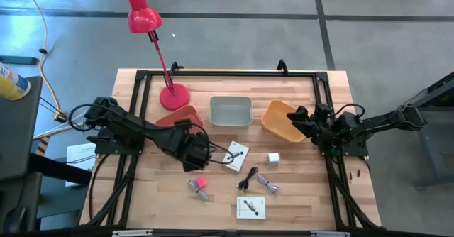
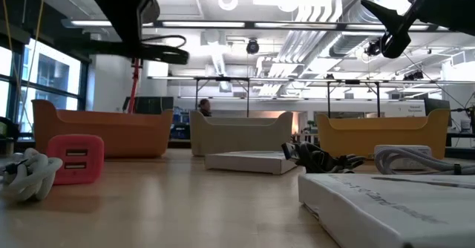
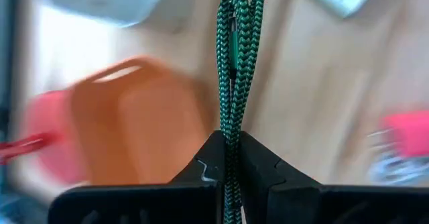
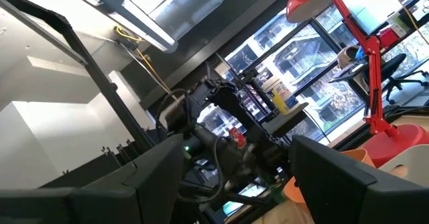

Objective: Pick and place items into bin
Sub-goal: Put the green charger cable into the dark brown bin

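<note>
My left gripper (image 3: 229, 140) is shut on a green braided cord (image 3: 236, 43) and hovers over the table's left middle (image 1: 197, 154), near the orange bin (image 1: 181, 116). On the wood lie a white packet (image 1: 235, 155), a small white block (image 1: 273, 157), a black cable (image 1: 248, 177), a silvery cable (image 1: 268, 185), a pink block (image 1: 201, 183) and a second white packet (image 1: 250, 207). My right gripper (image 1: 299, 118) waits open above the yellow bin (image 1: 280, 123). My left gripper pinches the green cord between its two fingers, several strands side by side (image 3: 231, 127). The fingers slant down from the table's left. The cord's folded, looped end (image 3: 238, 3) sticks out past the fingertips, clear of the table.
A grey-white bin (image 1: 230, 111) stands at the far middle between the orange and yellow bins. A red desk lamp (image 1: 172, 95) rises at the far left. A black frame (image 1: 227, 74) borders the table.
</note>
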### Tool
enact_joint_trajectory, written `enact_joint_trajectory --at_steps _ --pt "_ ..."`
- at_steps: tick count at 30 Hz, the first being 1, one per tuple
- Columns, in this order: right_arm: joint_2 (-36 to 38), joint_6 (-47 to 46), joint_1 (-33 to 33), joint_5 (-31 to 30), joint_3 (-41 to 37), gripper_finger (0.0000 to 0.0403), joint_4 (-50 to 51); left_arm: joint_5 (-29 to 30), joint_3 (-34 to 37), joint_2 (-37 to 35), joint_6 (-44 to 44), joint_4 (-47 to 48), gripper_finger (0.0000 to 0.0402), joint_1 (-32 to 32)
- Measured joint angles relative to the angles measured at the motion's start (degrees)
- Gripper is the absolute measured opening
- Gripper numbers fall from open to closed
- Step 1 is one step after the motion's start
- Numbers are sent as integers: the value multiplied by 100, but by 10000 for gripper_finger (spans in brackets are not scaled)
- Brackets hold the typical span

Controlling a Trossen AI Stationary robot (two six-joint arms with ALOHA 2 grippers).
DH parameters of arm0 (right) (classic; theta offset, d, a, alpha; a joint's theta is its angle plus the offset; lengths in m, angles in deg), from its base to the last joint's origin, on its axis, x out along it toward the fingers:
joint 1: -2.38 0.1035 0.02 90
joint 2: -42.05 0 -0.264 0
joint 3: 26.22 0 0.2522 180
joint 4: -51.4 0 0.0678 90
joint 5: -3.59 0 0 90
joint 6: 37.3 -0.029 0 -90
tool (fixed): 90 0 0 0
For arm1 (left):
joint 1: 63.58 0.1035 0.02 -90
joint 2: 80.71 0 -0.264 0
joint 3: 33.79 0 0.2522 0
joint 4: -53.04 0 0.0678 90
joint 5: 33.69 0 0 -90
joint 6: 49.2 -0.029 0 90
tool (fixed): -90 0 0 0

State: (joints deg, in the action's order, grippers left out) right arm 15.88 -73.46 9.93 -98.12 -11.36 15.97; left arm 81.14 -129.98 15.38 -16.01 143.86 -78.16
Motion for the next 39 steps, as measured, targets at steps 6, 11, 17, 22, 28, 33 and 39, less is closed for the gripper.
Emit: enact_joint_trajectory --at_steps 6,11,17,22,28,33,39 --pt "0 -1 -2 -37 -2 259 0 197 123 0 -54 1009 5 330" --pt "0 -113 0 -37 0 259 0 467 399 1 -292 813 5 729" --pt "0 -257 0 -26 0 259 2 541 803 2 -880 241 5 1286" --pt "0 -302 -2 -13 0 259 -24 482 1128 2 -1107 177 5 1686" --pt "0 -299 0 11 0 259 -37 308 1514 -50 -1261 10 5 1970" --pt "0 -254 -2 11 0 259 -37 134 1657 -79 -1247 -234 5 2036" --pt "0 -208 -2 1 0 259 -23 116 1656 -85 -1198 -217 21 2032"
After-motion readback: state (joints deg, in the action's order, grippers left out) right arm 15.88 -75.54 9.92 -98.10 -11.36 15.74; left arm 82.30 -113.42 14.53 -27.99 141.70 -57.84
